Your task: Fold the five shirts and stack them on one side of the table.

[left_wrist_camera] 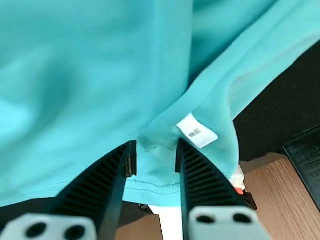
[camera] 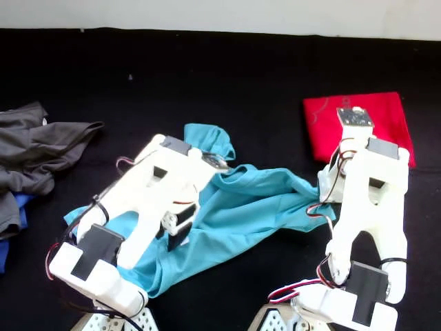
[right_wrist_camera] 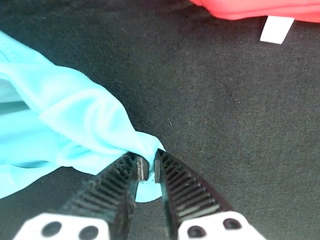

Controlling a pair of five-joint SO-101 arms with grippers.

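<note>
The black table (camera: 207,69) carries all the clothes. The largest is the teal shirt (camera: 241,207), lying crumpled near the front of the table between the two arms. Its long axis runs across the table from left to right, and one bunched end points toward the far edge beside the left arm. At the left edge sits a loose heap of grey shirts (camera: 34,145) with a bit of blue shirt (camera: 7,241) just under it, well apart from the teal one. A folded red shirt (camera: 386,117) lies flat on the far right, near the right arm but not touching the teal cloth.

The left gripper (left_wrist_camera: 155,150) is over the teal shirt with its jaws partway apart. A puckered bunch of the fabric near the hem sits between them, not yet gripped. A small white label (left_wrist_camera: 196,131) is sewn on just beside one finger.

The right gripper (right_wrist_camera: 147,167) has its jaws almost together, pinching a thin corner of the teal shirt at its right end. That corner is drawn to a point over bare black table. The red shirt's white tag (right_wrist_camera: 276,29) lies well beyond it.
</note>
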